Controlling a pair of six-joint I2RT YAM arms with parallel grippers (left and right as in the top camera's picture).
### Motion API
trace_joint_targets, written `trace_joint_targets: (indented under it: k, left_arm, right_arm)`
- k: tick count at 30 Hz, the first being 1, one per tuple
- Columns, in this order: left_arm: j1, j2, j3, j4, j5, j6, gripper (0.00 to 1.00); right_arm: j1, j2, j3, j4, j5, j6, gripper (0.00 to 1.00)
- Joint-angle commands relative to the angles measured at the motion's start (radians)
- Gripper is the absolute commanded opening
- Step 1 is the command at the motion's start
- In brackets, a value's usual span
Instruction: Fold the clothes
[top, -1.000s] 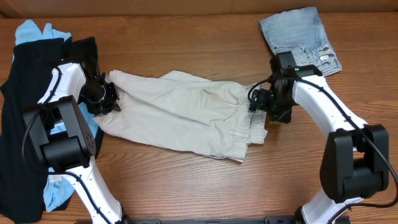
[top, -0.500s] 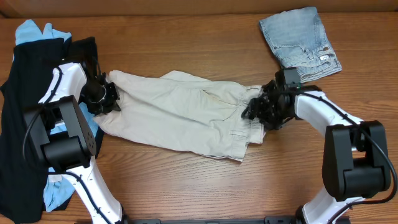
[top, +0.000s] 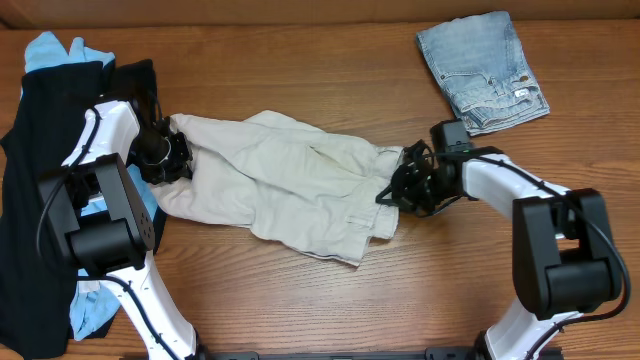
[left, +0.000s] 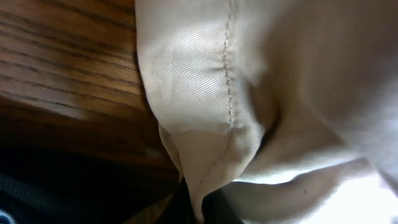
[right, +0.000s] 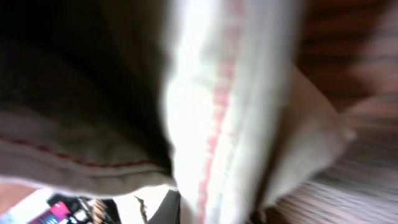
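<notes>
Well, the beige shorts (top: 290, 185) lie stretched across the middle of the wooden table (top: 300, 310), rumpled, with folds bunching along the top edge and a loose flap hanging toward the front. Over on the left end, the left gripper (top: 172, 158) is low at the hem, and the left wrist view shows it nicely: a stitched corner of the pale cloth tapers down and vanishes between the dark fingers at the bottom of the frame, so the pincer is clamped on that hem, with wood grain showing just beside it. On the other end, the right gripper (top: 394, 192) sits at the waistband side, arm laid low over the table, cloth gathered up against it. The right wrist view is blurred, but a thick doubled band of the fabric with a faint red thread line runs straight down into the fingers, so that pincer is closed on the shorts too. Off at the back right corner, a folded pair of denim shorts (top: 482, 68) rests flat, well apart from the action. Along the left edge lies a heap of dark clothing (top: 30, 160) with a light blue garment (top: 48, 50) peeking out at the top.
</notes>
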Motion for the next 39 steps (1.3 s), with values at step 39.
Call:
trace_joint_targets:
  k: [39]
  left_arm:
    - [-0.261, 0.058, -0.023, 0.01, 0.04, -0.017, 0.04]
  right_arm:
    - [0.447, -0.003, 0.718, -0.236, 0.572, 0.319, 0.04]
